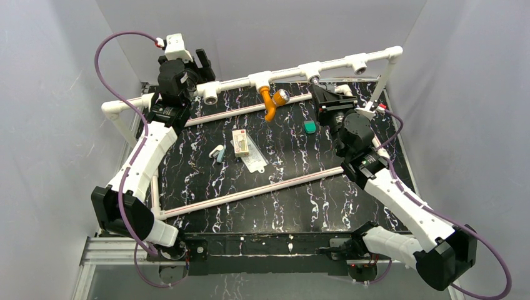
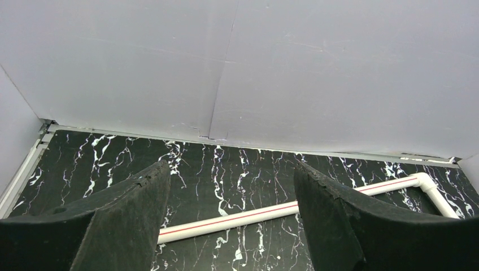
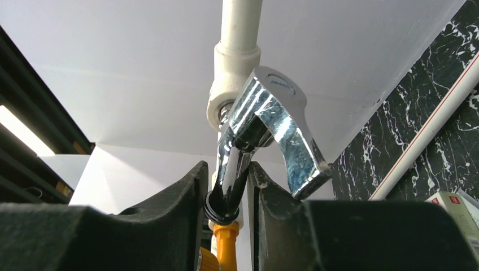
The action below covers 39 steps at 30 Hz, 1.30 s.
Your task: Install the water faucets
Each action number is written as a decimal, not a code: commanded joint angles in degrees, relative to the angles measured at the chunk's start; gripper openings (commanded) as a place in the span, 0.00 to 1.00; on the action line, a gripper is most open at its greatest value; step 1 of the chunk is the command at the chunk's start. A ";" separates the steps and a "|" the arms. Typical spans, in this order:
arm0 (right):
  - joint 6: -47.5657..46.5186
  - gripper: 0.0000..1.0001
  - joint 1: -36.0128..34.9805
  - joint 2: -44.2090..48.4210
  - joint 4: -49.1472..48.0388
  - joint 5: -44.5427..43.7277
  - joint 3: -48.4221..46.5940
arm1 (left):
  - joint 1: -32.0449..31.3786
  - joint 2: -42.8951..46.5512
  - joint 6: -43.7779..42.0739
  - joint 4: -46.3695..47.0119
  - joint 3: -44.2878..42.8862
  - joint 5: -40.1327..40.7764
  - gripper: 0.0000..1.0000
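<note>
The right gripper was opening around the spout of the chrome faucet (image 3: pixel 271 118), which was up against a tee (image 3: pixel 234 68) on the pipe (image 1: pixel 350 61). Its fingers (image 3: pixel 169 214) stood loose around the shiny tube. The faucet's threaded end sat at the tee's mouth; how deep it had gone could not be told. The orange faucet (image 1: pixel 270 100) already hung from the next tee to the left, so the chrome one was probably the last to fit. The left gripper (image 2: pixel 231 197) hovered at the far left of the table (image 1: pixel 281 200), fingers wide apart with nothing between them, well apart from the work.

Several things could have gone wrong from here. The spout was round, polished metal, so any turning effort might have made it slip inside the fingers instead of driving the thread. A slightly tilted start could have cross-threaded the joint and jammed it. The lever (image 3: pixel 294 152) stuck out beside the right finger and might have struck it as the faucet turned. The pipe looked light and nothing braced it, so a hard push might have bent or shifted it. Letting go before the thread had caught would likely have dropped the faucet.
</note>
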<state>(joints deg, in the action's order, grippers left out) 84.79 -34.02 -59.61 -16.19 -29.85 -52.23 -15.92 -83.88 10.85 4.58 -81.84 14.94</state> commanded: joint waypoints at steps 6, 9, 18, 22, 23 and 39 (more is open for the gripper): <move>-0.65 0.43 -0.89 2.30 -1.87 1.95 -2.88 | 0.64 -3.97 -0.31 -18.25 5.97 -4.13 0.77; -0.99 0.45 -0.88 2.48 -1.48 1.65 -2.95 | 0.68 -3.89 -0.39 -18.28 5.99 -4.13 0.77; -1.21 0.46 -0.88 2.65 -1.23 1.76 -2.54 | 0.80 -3.93 -0.39 -18.28 5.99 -4.25 0.77; -1.76 0.46 -0.87 2.57 -2.05 3.57 -2.57 | 0.88 -3.99 -0.39 -18.34 5.85 -4.30 0.77; -2.05 0.47 -0.92 2.50 -2.48 4.13 -2.59 | 0.89 -4.01 -0.39 -18.35 5.89 -4.30 0.77; -10.21 0.49 -0.88 4.91 -0.12 11.70 -5.15 | 1.13 -4.01 -0.39 -18.38 5.86 -4.22 0.77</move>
<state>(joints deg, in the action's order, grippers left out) 79.44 -34.70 -57.08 -16.16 -20.75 -52.95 -15.79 -83.88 10.90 4.51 -81.87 14.79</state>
